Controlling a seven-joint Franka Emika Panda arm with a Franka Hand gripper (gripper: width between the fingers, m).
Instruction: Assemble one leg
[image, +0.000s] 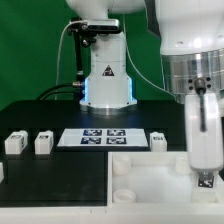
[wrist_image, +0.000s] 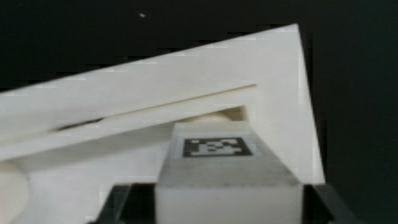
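My gripper (wrist_image: 222, 205) is shut on a white leg (wrist_image: 217, 160). The leg's black-and-white marker faces the wrist camera, and a black finger (wrist_image: 128, 205) presses on each side of it. In the exterior view the gripper (image: 201, 160) holds the leg (image: 204, 179) upright over the near right part of the large white tray-like piece (image: 150, 170). In the wrist view that piece (wrist_image: 160, 110) fills the area under the leg. Three more legs lie on the table: two at the exterior view's left (image: 15, 143) (image: 43, 143) and one near the middle (image: 158, 139).
The marker board (image: 103, 137) lies flat on the black table behind the tray-like piece. The robot's base (image: 105, 85) stands behind it, with cables to its left. A round stud (image: 124, 195) shows on the tray-like piece's near corner.
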